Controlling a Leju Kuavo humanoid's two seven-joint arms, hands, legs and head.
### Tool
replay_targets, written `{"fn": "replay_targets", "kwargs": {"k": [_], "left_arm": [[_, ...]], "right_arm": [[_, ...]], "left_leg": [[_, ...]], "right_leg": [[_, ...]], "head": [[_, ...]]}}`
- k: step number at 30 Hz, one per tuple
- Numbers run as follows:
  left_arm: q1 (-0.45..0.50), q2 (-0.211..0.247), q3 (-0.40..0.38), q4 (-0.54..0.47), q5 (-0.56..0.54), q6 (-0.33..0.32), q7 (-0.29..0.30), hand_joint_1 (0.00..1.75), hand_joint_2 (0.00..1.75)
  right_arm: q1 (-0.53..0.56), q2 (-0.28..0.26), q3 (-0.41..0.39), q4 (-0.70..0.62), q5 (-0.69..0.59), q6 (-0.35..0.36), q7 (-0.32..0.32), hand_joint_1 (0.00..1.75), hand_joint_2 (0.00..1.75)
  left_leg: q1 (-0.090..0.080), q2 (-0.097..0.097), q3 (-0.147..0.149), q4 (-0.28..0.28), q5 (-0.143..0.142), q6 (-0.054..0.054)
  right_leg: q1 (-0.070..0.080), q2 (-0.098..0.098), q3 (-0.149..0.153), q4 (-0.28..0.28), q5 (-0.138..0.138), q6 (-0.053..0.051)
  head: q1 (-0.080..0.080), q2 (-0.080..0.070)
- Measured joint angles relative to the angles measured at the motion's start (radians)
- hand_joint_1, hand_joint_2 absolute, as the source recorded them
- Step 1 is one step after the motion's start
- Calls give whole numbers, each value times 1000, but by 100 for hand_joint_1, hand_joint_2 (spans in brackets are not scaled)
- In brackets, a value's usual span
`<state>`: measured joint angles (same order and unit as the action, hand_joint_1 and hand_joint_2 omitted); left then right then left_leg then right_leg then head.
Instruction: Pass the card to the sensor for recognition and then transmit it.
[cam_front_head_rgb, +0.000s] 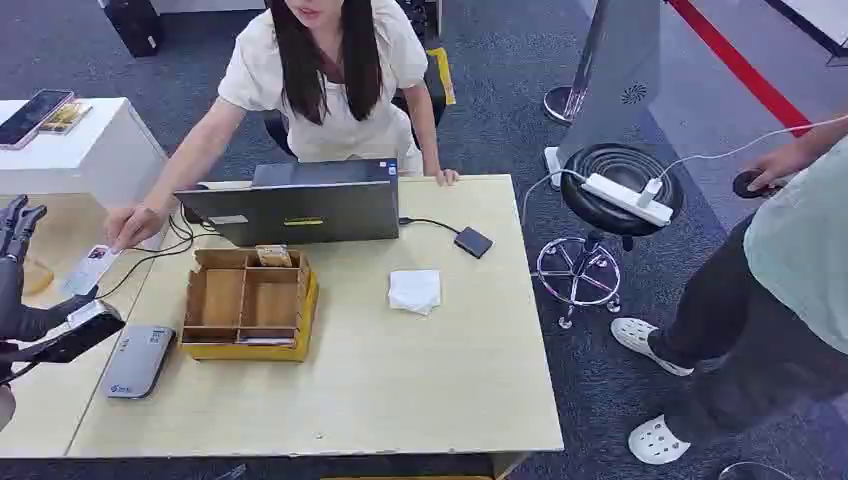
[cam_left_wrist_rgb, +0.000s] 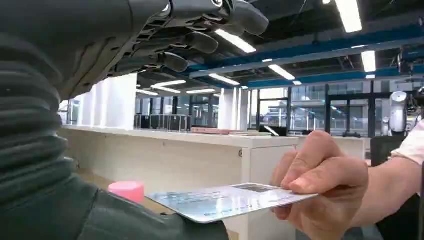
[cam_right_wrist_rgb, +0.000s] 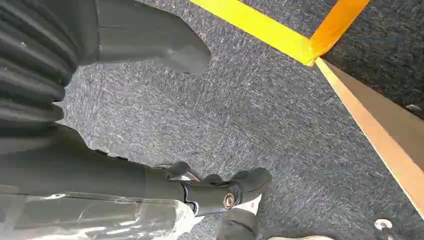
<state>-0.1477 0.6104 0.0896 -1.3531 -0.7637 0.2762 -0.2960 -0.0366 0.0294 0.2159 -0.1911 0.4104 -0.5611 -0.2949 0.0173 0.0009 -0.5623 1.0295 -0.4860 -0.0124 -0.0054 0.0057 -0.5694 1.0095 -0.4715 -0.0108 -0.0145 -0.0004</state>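
The robot's left hand (cam_left_wrist_rgb: 165, 45) has its fingers spread wide, holding nothing, while a person's hand (cam_left_wrist_rgb: 320, 187) pinches the pale plastic card (cam_left_wrist_rgb: 225, 200) just beside it. Right hand (cam_right_wrist_rgb: 220, 192): holding nothing.

head looks down at table (cam_front_head_rgb: 400, 380); wrists close, sideways

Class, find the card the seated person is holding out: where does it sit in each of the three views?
Head view: card near the left edge, pinched by the person's hand.
Left wrist view: card low in the middle, edge-on.
Right wrist view: not in it.
Shared landmark: the person's hand on the card.
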Motion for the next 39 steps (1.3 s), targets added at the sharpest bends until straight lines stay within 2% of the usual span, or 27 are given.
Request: {"fn": "replay_targets", "kwargs": {"k": [6,7,8,19,20,21,22,23,27,30,39], "left_arm": [[-1,-5,-1,2,13,0,0,2,175],[-1,-5,-1,2,13,0,0,148,175],[-1,-6,-2,2,13,0,0,175,175],[6,4,-2,2,28,-24,-2,175,175],[6,4,-2,2,28,-24,-2,169,175],[5,4,-2,2,29,-24,-2,155,175],[4,4,-2,2,29,-24,-2,152,175],[4,4,-2,2,29,-24,-2,157,175],[2,4,-2,2,27,-26,-2,155,175],[2,4,-2,2,27,-26,-3,171,175],[4,4,-2,2,34,-27,-5,175,175]], "right_arm": [[1,0,0,0,0,-3,-3,0,175],[1,0,0,0,-1,-3,-3,0,175],[1,0,0,0,-1,-3,-5,0,175],[2,0,0,0,-6,-2,-13,0,175],[2,0,0,0,-6,-2,-14,0,175],[2,0,0,0,-6,-2,-15,0,175],[2,0,0,0,-6,-2,-15,0,175],[2,0,0,0,-6,-2,-15,0,175],[2,0,0,0,-6,-2,-16,0,175],[2,0,0,0,-6,-2,-16,0,175],[2,0,0,0,-6,-3,-20,0,175]], "left_leg": [[0,0,0,0,0,0],[0,0,0,0,0,0],[0,0,0,0,0,0],[0,0,0,0,0,0],[0,0,0,0,0,0],[0,0,0,0,0,0],[0,0,0,0,0,0],[0,0,0,0,0,0],[0,0,0,0,0,0],[0,0,0,0,0,0],[0,0,0,0,0,0]], "right_leg": [[0,0,0,0,0,0],[0,0,0,0,0,0],[0,0,0,0,0,0],[0,0,0,0,0,0],[0,0,0,0,0,0],[0,0,0,0,0,0],[0,0,0,0,0,0],[0,0,0,0,0,0],[0,0,0,0,0,0],[0,0,0,0,0,0],[0,0,0,0,0,0]], "head": [[0,0],[0,0],[0,0],[0,0],[0,0],[0,0],[0,0],[0,0],[0,0],[0,0],[0,0]]}}
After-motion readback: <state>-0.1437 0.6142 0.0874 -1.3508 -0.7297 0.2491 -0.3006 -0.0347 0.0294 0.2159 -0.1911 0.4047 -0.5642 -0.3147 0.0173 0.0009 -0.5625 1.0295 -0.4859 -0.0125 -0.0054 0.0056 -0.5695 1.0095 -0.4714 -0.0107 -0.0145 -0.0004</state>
